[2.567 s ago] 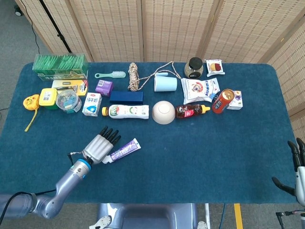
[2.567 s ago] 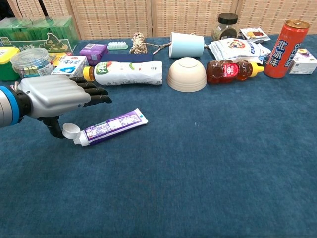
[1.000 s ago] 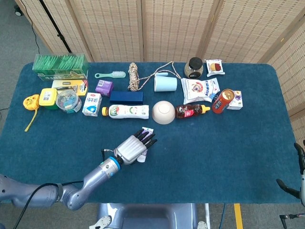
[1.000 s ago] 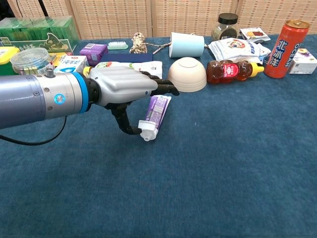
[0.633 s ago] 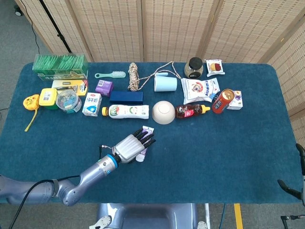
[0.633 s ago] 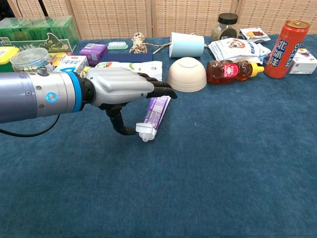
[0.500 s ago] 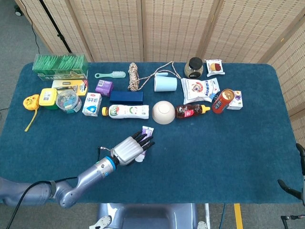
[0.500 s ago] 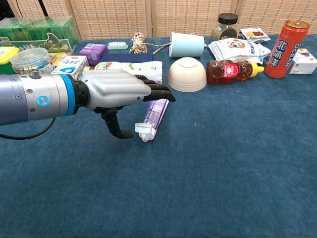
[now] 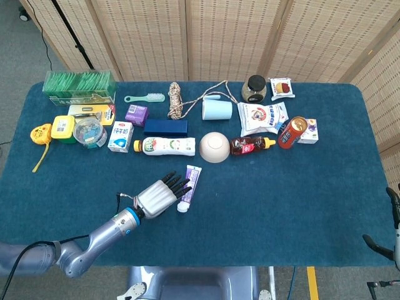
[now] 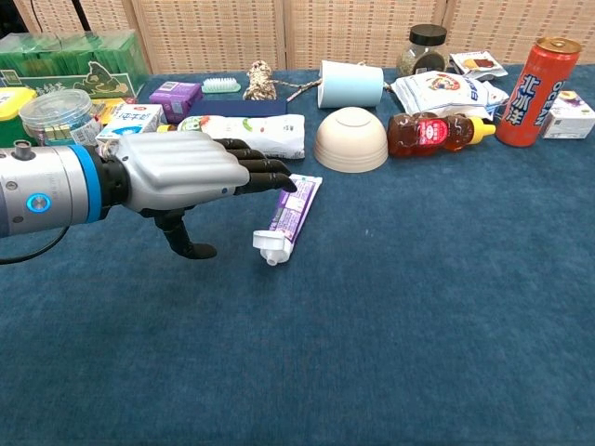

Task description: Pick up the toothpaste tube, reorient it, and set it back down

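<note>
toothpaste tube (image 10: 291,216): lying flat on the blue table (image 10: 446,307), cap toward the camera, crimped end toward the upturned bowl (image 10: 350,139). Nothing's holding it.
left hand (image 10: 181,172): fingers stretched out and apart, empty, fingertips just over the tube's left edge. Can't tell if they touch.
right hand (image 9: 395,232): only a sliver at the table's right edge, can't tell its state.
step: looks like the release after set-down. I'd lift clear straight up so the fingers don't drag the tube.
count: one tube, one bowl, one red can (image 10: 528,77), one blue cup (image 10: 351,84).
</note>
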You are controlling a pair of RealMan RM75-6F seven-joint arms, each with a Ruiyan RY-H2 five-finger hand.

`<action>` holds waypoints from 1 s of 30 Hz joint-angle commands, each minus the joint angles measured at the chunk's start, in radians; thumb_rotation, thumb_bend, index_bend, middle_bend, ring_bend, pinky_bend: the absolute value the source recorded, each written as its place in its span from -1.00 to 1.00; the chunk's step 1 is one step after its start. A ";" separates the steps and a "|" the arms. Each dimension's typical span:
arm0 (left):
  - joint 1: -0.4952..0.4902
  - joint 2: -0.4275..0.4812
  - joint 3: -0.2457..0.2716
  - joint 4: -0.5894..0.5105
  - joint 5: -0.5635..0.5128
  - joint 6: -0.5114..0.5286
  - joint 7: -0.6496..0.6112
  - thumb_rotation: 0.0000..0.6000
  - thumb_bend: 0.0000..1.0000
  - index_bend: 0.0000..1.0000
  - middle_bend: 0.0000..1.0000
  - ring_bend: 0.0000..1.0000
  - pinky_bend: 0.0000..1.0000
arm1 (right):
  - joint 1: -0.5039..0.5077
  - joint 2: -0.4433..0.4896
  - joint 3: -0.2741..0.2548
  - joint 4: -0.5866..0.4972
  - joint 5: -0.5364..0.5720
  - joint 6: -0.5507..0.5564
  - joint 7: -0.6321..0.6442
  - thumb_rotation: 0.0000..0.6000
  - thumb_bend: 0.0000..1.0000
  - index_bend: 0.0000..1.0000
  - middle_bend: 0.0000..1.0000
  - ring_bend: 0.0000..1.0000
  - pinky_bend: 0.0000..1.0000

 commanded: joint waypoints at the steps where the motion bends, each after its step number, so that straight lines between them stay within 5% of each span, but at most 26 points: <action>1: -0.006 -0.034 -0.014 0.036 -0.017 -0.011 -0.005 1.00 -0.45 -1.00 -1.00 -1.00 -1.00 | -0.001 0.001 0.000 -0.001 0.001 0.001 -0.002 1.00 -1.00 -1.00 -1.00 -1.00 -1.00; 23: -0.114 -0.247 -0.154 0.228 -0.159 -0.095 -0.042 1.00 -0.45 -1.00 -1.00 -1.00 -1.00 | -0.027 0.012 -0.005 -0.005 0.008 0.029 -0.001 1.00 -1.00 -1.00 -1.00 -1.00 -1.00; 30: -0.139 -0.253 -0.151 0.250 -0.200 -0.119 -0.030 1.00 -0.45 -0.86 -0.88 -0.87 -1.00 | -0.035 0.015 -0.007 -0.010 0.009 0.036 -0.005 1.00 -1.00 -1.00 -1.00 -1.00 -1.00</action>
